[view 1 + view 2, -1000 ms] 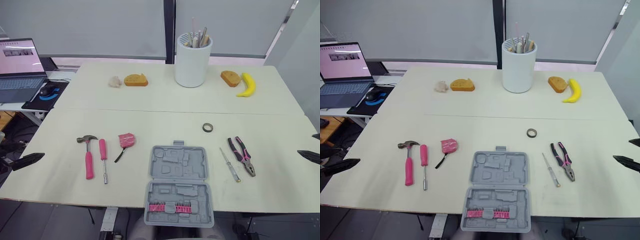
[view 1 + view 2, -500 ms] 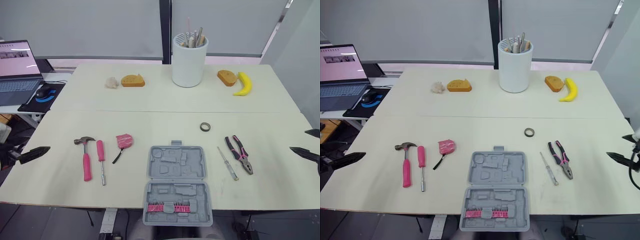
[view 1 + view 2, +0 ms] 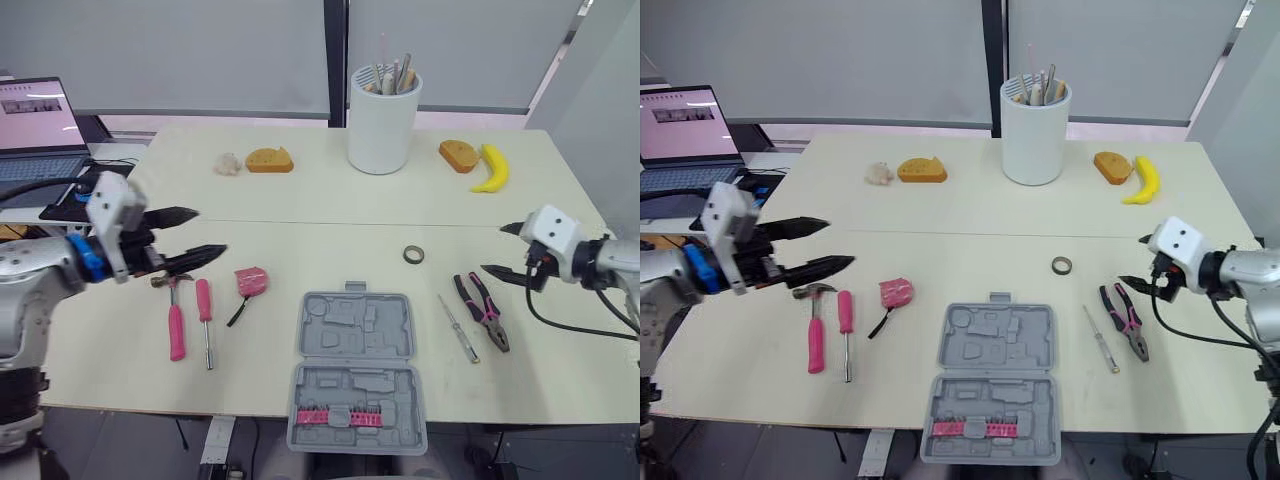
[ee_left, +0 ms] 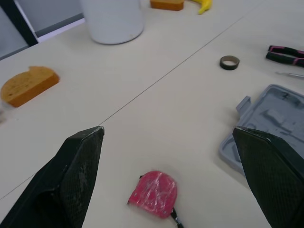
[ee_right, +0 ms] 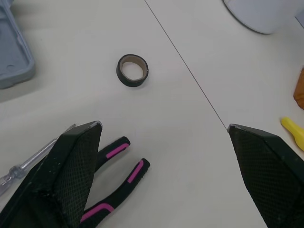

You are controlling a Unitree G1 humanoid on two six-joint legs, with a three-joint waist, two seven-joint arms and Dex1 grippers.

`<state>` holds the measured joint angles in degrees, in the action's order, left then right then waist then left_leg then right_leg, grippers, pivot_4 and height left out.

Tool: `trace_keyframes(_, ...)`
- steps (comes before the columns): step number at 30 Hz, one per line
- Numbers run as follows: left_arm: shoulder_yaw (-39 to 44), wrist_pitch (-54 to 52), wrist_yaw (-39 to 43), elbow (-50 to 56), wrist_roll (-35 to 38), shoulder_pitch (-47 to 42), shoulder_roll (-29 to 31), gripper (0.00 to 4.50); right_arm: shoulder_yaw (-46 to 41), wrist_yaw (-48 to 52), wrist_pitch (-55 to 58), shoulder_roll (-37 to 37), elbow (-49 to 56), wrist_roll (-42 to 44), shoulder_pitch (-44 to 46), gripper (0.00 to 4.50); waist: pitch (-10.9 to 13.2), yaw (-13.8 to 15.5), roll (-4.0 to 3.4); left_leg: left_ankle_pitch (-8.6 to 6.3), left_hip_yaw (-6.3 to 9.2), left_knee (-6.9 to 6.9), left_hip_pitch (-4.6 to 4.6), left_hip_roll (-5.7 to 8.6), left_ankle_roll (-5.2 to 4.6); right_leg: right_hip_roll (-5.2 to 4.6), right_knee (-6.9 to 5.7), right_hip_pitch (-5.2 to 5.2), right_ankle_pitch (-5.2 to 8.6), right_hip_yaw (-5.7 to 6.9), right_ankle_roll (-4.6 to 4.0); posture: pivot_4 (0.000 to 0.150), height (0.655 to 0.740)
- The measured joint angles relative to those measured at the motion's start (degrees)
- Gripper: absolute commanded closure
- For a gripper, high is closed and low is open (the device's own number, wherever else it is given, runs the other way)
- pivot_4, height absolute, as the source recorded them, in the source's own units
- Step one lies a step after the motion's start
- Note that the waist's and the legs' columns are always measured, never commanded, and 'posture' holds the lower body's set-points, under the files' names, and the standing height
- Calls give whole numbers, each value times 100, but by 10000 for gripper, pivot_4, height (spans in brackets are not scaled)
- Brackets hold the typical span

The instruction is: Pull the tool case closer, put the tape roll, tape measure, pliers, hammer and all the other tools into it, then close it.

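L end effector [image 3: 205,232] spread wide over pale bench [image 3: 330,215], pink round tape measure [image 3: 252,280] just ahead; R end effector [image 3: 497,249] (also spread) near pink-and-black pliers [image 3: 484,312].

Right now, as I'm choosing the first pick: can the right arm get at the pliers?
Probably yes. The right gripper hovers open close to the pliers, with nothing between them; the tape roll and screwdriver lie off to the side.

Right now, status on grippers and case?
Left gripper open, near hammer. Right gripper open, beside pliers. Case open at near edge, neither tool loaded.
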<state>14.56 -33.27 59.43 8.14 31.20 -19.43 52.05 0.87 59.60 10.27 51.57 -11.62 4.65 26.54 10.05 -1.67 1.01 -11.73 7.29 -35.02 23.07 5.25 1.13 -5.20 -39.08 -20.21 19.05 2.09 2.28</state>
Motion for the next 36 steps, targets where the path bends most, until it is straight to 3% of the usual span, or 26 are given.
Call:
trace_keyframes(8, -1175, -206, -268, 1030, 105, -421, -861, 220, 692, -272, -92, -808, -407, -495, 574, 0, 1, -25, 3, 5, -6, -11, -4, -4, 6, 7, -8, 3, -2, -4, 1, 1500, 7400)
trace_keyframes(11, -1559, 91, -334, 1007, -249, -403, -1085, 0, 817, -400, -126, -1159, -661, -584, 663, 5842, 1, -15, 3, 5, -5, -12, -5, -3, 6, 10, -7, 6, -3, -2, 0, 1500, 7400)
trace_keyframes(14, -1918, 218, -446, 1006, -376, -409, -1475, 0, 1012, -497, -211, -1415, -879, -718, 752, 16344, 2, -4, 5, 5, -5, -20, -2, 3, 6, 7, -5, 8, -6, -4, 4, 1500, 7400)
trace_keyframes(17, -2064, 317, -619, 962, -531, -479, -1724, 0, 1059, -728, -239, -1619, -1162, -824, 938, 16344, 2, -11, 6, 6, -5, -22, -5, 1, 7, 8, -6, 9, -7, -6, 6, 1500, 7400)
trace_keyframes(21, -2177, 443, -711, 920, -700, -514, -1844, 0, 1058, -882, -360, -1898, -1489, -821, 1054, 24249, 2, -18, 6, 6, -4, -22, -6, -2, 7, 11, -6, 8, -8, -5, 5, 1500, 7400)
trace_keyframes(36, -2320, 616, -775, 720, -1012, -582, -2008, 0, 1228, -1474, -459, -2438, -2796, -1306, 1614, 24249, 2, -21, 5, 7, -6, -22, -6, 0, 9, 12, -7, 6, -8, -9, 5, 1500, 7400)
